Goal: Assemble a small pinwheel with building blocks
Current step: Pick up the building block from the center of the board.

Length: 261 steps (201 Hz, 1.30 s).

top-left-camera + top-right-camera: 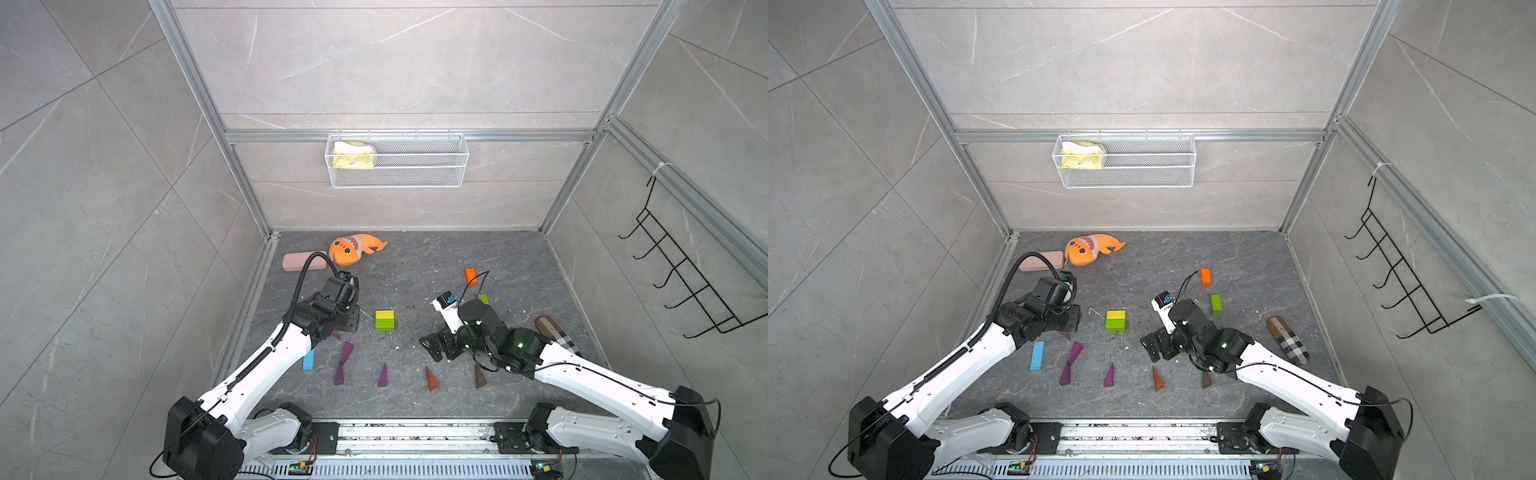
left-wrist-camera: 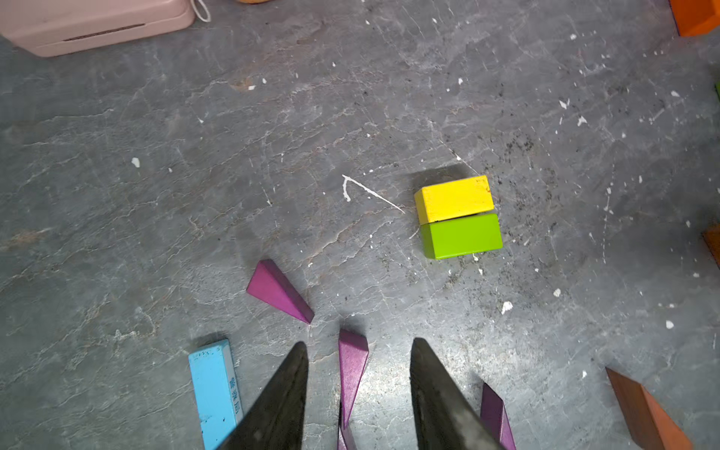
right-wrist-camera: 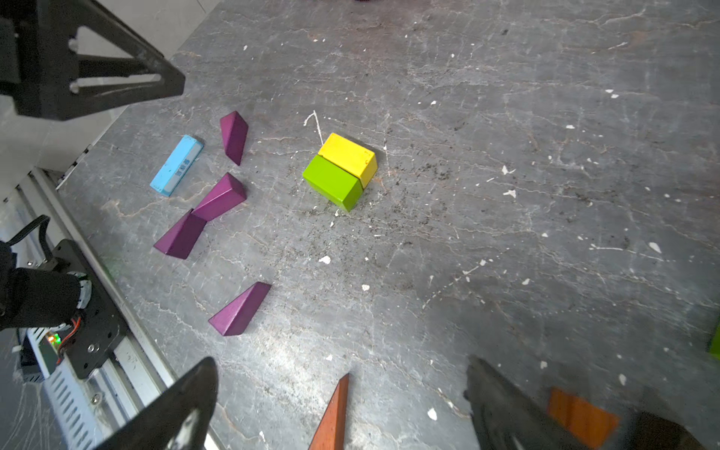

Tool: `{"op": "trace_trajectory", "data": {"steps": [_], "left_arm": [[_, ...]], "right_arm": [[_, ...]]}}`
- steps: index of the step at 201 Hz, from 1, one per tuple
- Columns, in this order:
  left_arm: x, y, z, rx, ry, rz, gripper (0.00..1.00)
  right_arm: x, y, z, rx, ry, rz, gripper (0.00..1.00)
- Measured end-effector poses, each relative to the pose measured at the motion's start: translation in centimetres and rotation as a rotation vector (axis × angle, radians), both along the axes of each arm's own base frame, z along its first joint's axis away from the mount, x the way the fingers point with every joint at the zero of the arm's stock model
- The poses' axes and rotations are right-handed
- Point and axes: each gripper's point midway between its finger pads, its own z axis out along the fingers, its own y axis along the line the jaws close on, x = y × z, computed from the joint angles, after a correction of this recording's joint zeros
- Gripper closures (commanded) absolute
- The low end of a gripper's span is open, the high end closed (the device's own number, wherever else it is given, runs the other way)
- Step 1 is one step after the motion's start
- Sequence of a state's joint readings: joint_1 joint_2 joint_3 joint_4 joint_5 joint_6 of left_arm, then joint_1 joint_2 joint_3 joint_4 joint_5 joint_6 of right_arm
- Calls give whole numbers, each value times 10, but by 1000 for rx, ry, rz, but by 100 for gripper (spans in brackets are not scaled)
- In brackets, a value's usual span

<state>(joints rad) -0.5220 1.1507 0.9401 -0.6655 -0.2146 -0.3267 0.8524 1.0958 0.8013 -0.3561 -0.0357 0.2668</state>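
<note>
Wrists low; left arm point(image 1: 266, 365) and right arm point(image 1: 590, 374) angle inward. Jaws of left pincer point(image 2: 360, 343) partly apart, those of right pincer point(image 3: 342, 364) spread wide.

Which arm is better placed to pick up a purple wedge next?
Left. The left gripper hangs open over a purple wedge, which lies between its jaws in the left wrist view. The right gripper is open too, but it hangs over an orange wedge, farther from the purple ones.

The walls point(image 1: 415, 62) are big grey tiles with thin white lines. Metal bars point(image 1: 407, 136) frame them. A white wire basket point(image 1: 415, 174) hangs on the back wall. A black rack of hooks point(image 1: 685, 261) hangs on a side wall. The dark grey bench point(image 1: 415, 257) has little white specks.
</note>
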Motion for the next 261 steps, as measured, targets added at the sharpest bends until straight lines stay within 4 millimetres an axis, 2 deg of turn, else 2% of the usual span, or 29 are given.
{"op": "trace_trajectory", "data": {"steps": [25, 67, 87, 133, 182, 208, 261], "left_arm": [[5, 15, -8, 35, 28, 117, 41], [10, 27, -53, 115, 201, 252, 41], [16, 31, -55, 117, 223, 311, 41], [22, 48, -53, 102, 208, 456, 41], [24, 66, -81, 47, 253, 582, 46], [29, 68, -97, 37, 287, 606, 46], [28, 64, -109, -1, 291, 628, 48]], "right_arm": [[-3, 0, -2, -18, -19, 43, 0], [-7, 1, -5, -45, -35, 93, 0], [-8, 4, -6, -29, -41, 115, 0], [-18, 1, -29, -45, 2, 137, 0], [-20, -1, -30, -41, 5, 137, 1], [-21, -1, -32, -43, 8, 137, 0], [-23, -4, -39, -55, 23, 135, 0]]}}
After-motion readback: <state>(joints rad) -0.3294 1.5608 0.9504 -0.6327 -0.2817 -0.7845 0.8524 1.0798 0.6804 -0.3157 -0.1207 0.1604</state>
